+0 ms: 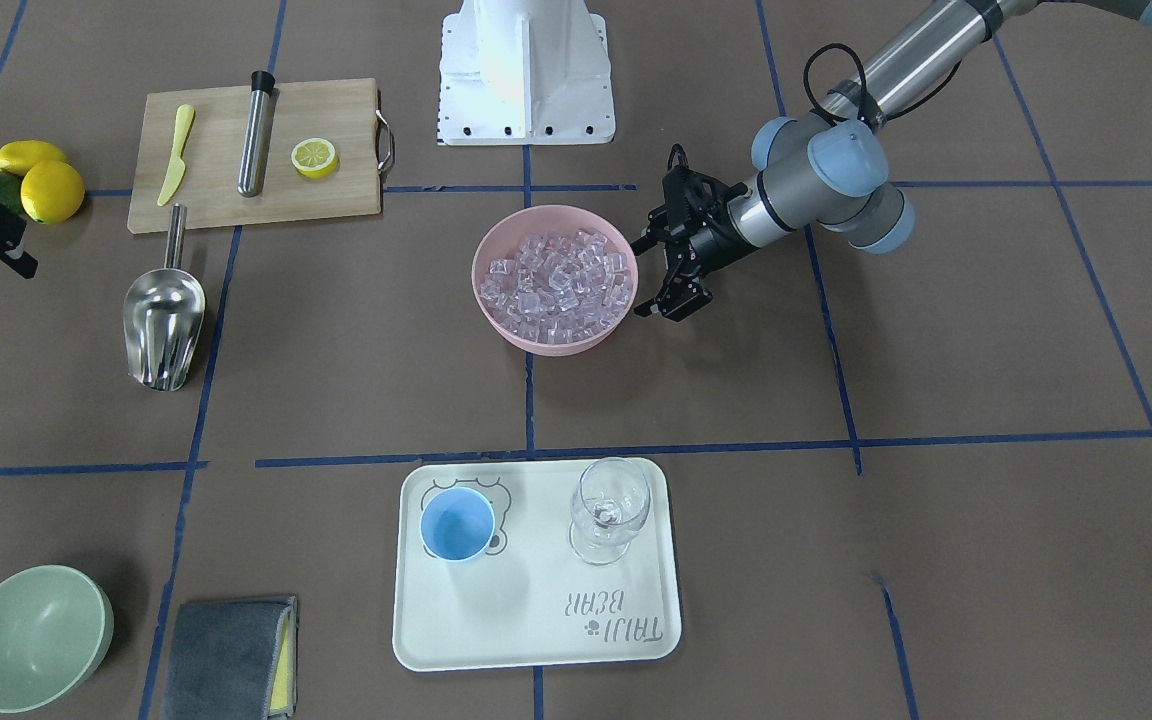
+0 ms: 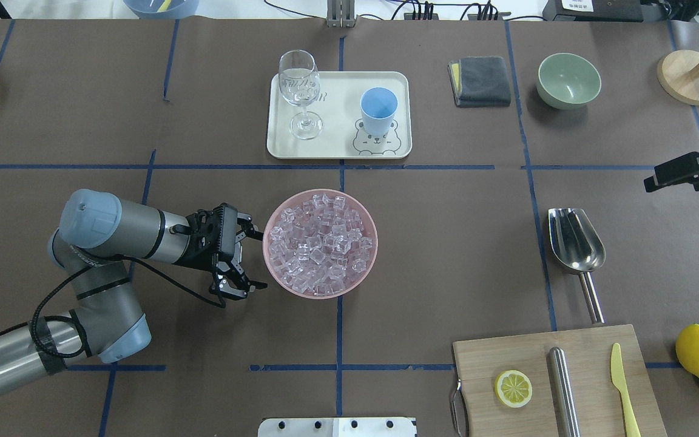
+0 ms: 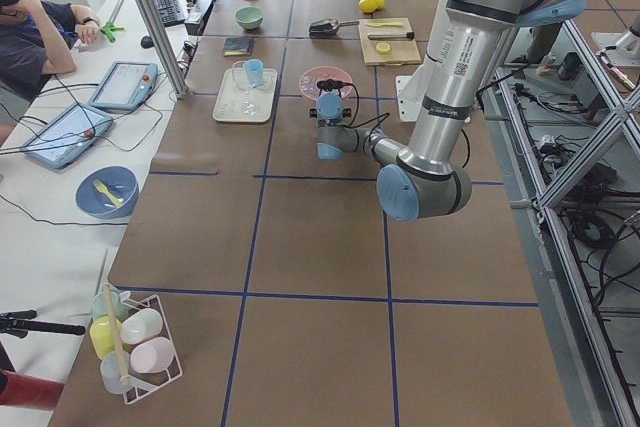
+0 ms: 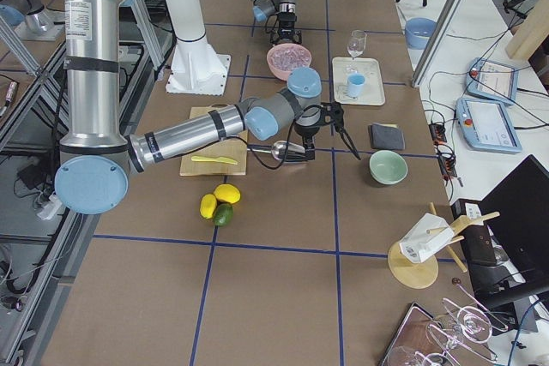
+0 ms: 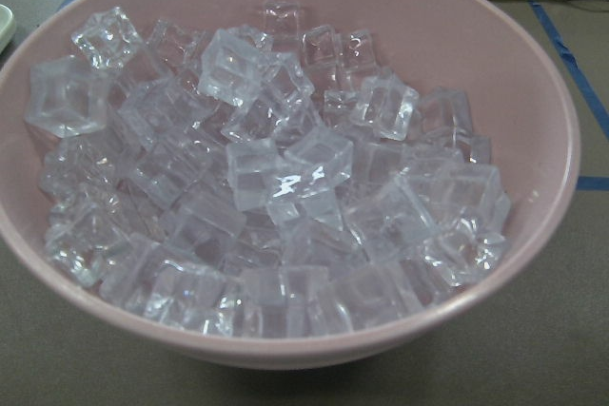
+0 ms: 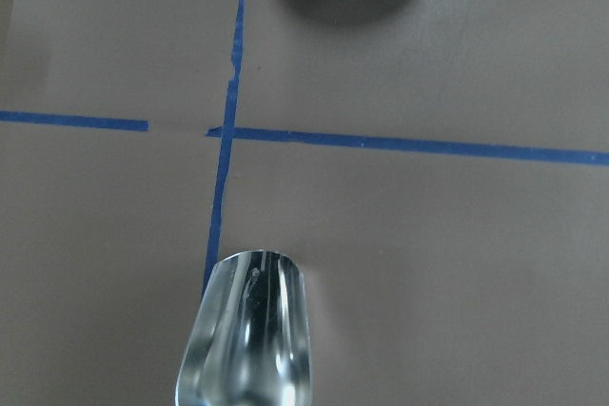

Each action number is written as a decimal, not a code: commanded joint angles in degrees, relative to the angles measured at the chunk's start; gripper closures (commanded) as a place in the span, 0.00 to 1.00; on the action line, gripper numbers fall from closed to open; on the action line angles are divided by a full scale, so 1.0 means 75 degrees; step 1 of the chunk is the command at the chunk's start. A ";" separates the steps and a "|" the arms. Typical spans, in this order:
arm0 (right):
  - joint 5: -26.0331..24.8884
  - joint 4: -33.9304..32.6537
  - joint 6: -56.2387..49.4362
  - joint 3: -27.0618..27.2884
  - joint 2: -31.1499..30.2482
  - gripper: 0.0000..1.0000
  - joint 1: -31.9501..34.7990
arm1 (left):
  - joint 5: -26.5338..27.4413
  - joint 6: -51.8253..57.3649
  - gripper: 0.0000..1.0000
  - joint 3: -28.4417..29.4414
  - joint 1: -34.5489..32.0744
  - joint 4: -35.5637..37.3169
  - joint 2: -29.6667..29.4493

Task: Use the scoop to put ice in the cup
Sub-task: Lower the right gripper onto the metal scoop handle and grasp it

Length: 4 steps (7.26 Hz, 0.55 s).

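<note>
Reading "TAIJI BEAR" on tray [image 1: 536,640], left gripper [image 2: 260,259] spread beside ice [image 2: 322,243] bowl [image 2: 320,294], right gripper [image 2: 659,177] unclear

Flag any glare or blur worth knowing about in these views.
Front-facing: the white robot base is partly blown out. Right wrist: the scoop is soft and streaked with reflections. Left wrist: the ice is fairly sharp, with small highlights only. Overhead: even light, soft shadows.

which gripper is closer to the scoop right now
Right. The right gripper hovers close to the scoop, not touching it. The left gripper is open beside the pink bowl of ice, far off on the robot's left side.
</note>
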 commanded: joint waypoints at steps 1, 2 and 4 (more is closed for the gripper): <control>-0.0651 0.0000 0.1380 0.0799 -0.0613 0.00 -0.1192 | 0.0001 -0.0001 0.00 0.0001 0.0000 0.0000 -0.0014; -0.1237 0.0000 0.2093 0.0871 -0.0638 0.00 -0.1907 | 0.0001 -0.0001 0.00 0.0001 0.0000 0.0000 -0.0014; -0.2026 0.0465 0.3138 0.0767 -0.0824 0.00 -0.3058 | 0.0001 -0.0001 0.00 0.0001 0.0000 0.0000 -0.0014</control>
